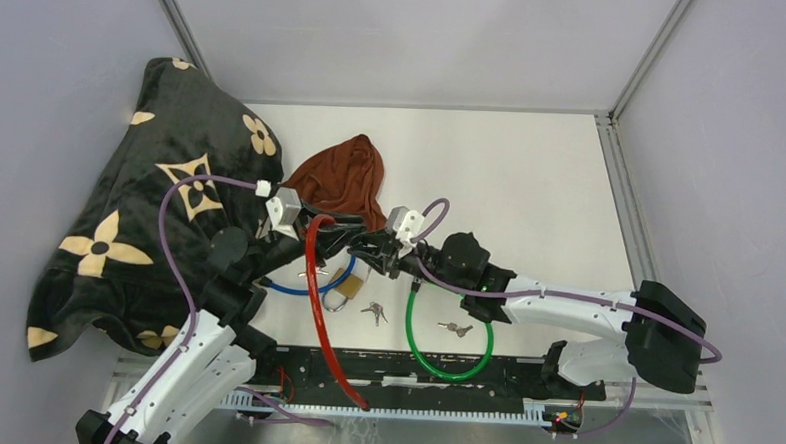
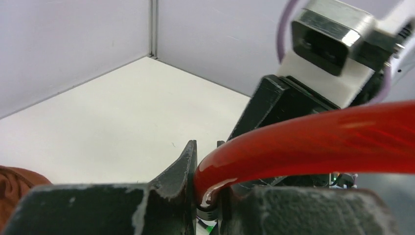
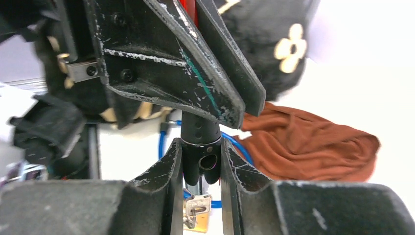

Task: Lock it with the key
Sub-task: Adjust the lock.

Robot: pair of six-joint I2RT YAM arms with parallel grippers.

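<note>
A red cable lock (image 1: 318, 289) curves from mid-table down to the near edge. My left gripper (image 1: 321, 229) is shut on the red cable's upper end (image 2: 313, 142); its jaws pinch the cable (image 2: 208, 193). My right gripper (image 1: 370, 247) is shut on the cable's black lock barrel (image 3: 200, 154), with the jaws pressed on both sides (image 3: 199, 152). A silver tip (image 3: 195, 204) sticks out of the barrel's lower end. The left gripper's fingers (image 3: 195, 73) hang just above the barrel in the right wrist view.
A brass padlock (image 1: 344, 288) on a blue cable (image 1: 291, 288) lies under the grippers. A green cable loop (image 1: 451, 340) and loose keys (image 1: 373, 312) lie nearby. A brown cloth (image 1: 346, 178) and a black patterned blanket (image 1: 139, 221) lie to the left.
</note>
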